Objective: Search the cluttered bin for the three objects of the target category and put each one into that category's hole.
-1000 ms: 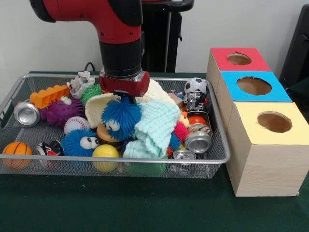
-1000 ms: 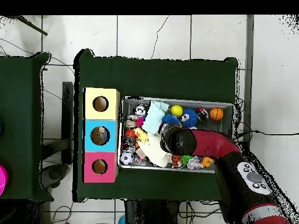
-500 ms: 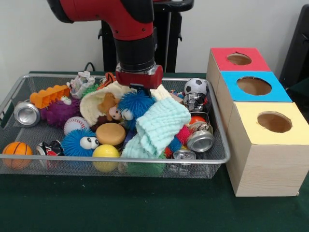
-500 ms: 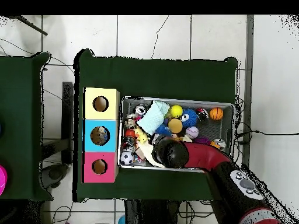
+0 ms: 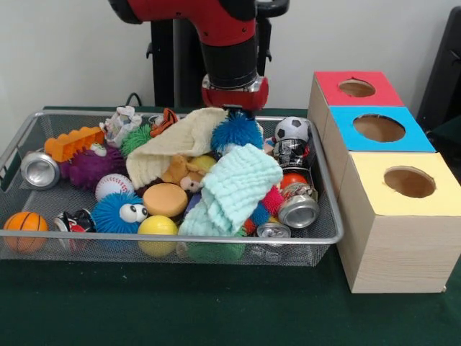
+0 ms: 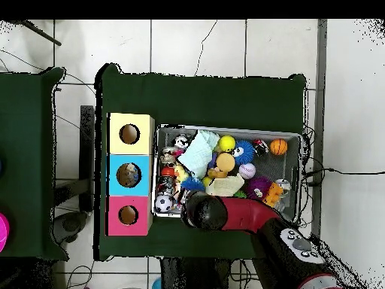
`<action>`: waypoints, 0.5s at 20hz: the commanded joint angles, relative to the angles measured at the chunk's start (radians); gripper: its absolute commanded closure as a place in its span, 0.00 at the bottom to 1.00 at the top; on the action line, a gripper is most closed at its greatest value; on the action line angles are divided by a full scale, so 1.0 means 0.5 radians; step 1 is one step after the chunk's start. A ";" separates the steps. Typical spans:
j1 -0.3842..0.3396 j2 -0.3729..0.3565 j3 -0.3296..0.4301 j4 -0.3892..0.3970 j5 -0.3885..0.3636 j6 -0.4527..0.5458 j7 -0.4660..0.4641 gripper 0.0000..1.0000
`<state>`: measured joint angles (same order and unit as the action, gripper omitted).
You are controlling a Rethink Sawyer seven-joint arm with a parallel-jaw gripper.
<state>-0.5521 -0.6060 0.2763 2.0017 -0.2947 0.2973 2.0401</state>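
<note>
The red and black arm's gripper (image 5: 235, 109) is gripping a fuzzy blue rubber puffer ball (image 5: 236, 131) and has carried it toward the three boxes over the last second. A second ago this ball was sitting low in the middle of the silver wire mesh bin (image 5: 328, 216), beside the folded mint green knitted cloth (image 5: 234, 189); now it is resting on the pile at the right end of the cream knitted cloth (image 5: 176, 143) near the bin's back rim, just beside the black and white soccer ball (image 5: 292, 128). In the overhead view the gripper (image 6: 201, 211) is sitting over the bin's edge (image 6: 225, 129) close to the red-topped wooden box (image 6: 128, 215), where earlier it was over the bin's centre.

With the ball moved away, a round tan disc (image 5: 165, 200) and a small brown plush toy (image 5: 181, 171) are now showing. A second blue puffer ball with googly eyes (image 5: 119, 212) is lying unchanged at the bin's front, next to a yellow ball (image 5: 158, 227). The blue-topped box (image 5: 378, 128) and yellow-topped box (image 5: 408, 184) are standing as before.
</note>
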 commanded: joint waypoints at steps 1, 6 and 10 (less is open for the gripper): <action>0.070 -0.035 -0.058 0.153 0.115 -0.064 0.362 0.00; 0.015 -0.070 -0.062 0.178 0.130 -0.028 0.296 0.00; -0.042 -0.060 -0.054 0.125 0.141 0.026 0.234 0.00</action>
<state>-0.5321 -0.6378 0.2688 2.0316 -0.2640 0.2967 2.0399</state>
